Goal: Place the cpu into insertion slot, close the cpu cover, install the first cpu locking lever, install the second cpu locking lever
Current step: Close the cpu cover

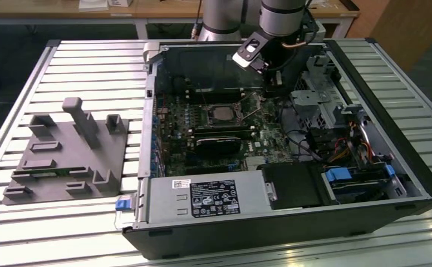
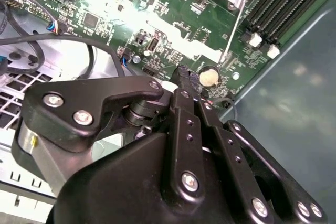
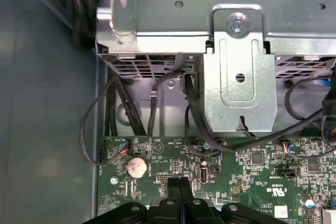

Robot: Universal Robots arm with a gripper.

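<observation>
Silvery-rimmed insertion slot (image 1: 222,113) lies apart from claw (image 1: 275,83), toward exterior view's left.

Bright overhead light, glare on table (image 1: 290,251), shadowed case (image 1: 201,67)

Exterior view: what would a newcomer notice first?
An open computer case lies on a slatted table, green motherboard bared, with a silver robot arm reaching in from above. A grey moulded fixture sits on the exterior view's left. In the first wrist view the black gripper hangs near a round silver battery.
</observation>
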